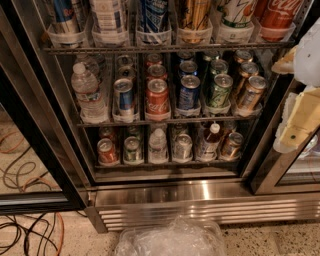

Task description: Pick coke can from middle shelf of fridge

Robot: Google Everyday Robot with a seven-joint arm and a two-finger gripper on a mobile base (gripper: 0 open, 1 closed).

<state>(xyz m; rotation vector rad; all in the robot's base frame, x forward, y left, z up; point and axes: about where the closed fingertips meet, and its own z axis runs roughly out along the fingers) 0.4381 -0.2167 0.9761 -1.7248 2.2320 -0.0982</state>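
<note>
The fridge stands with its door swung open. On the middle shelf, the coke can is at the front of the centre lane, red with white script and a silver top. More red cans stand behind it. A silver-and-blue can is on its left and a blue can on its right. My gripper, white and pale yellow, is at the right edge of the view, outside the fridge by its right frame. It is level with the middle shelf, well right of the coke can, and holds nothing I can see.
A water bottle stands at the shelf's left end. Tall cans, including a big red Coca-Cola can, fill the rack above. Small cans and bottles fill the rack below. Cables lie on the floor at left. Clear crumpled plastic lies in front of the base.
</note>
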